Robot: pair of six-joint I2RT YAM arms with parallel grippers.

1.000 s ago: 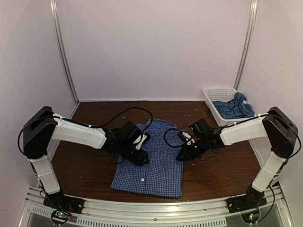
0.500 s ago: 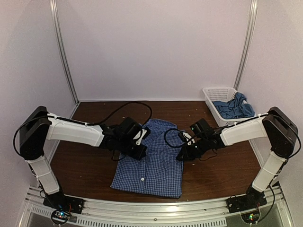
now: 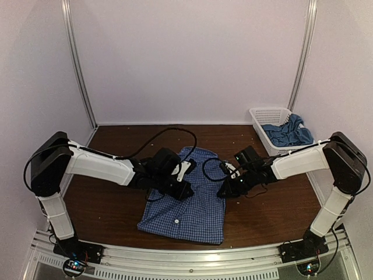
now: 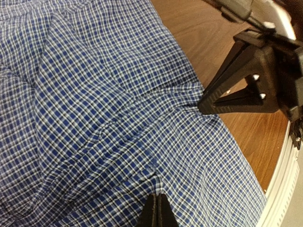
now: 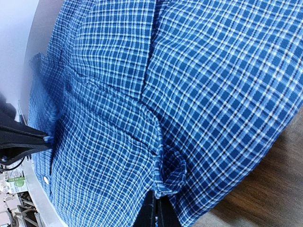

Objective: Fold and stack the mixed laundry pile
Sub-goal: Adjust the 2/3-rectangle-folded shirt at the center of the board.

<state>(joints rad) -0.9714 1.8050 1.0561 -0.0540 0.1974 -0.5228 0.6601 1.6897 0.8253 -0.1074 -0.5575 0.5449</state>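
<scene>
A camera high behind overlooks the whole table (image 3: 111, 217); both wrist cameras closely face the checked shirt (image 3: 195, 213).

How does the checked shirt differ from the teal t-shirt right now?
The blue-and-white checked button shirt lies spread on the brown wooden table; the plain teal t-shirt sits crumpled in the white lattice basket. The shirt is pinched by the left hand and right hand; the t-shirt is untouched. Both are soft cloth.

The shirt (image 3: 198, 216) is being seen as soft, crinkled cloth with fine checks. The table (image 3: 105, 204) is being seen as smooth brown wood, a little shiny. The basket (image 3: 260, 129) is being seen as white plastic, the t-shirt (image 3: 285, 135) in it as soft cloth.
</scene>
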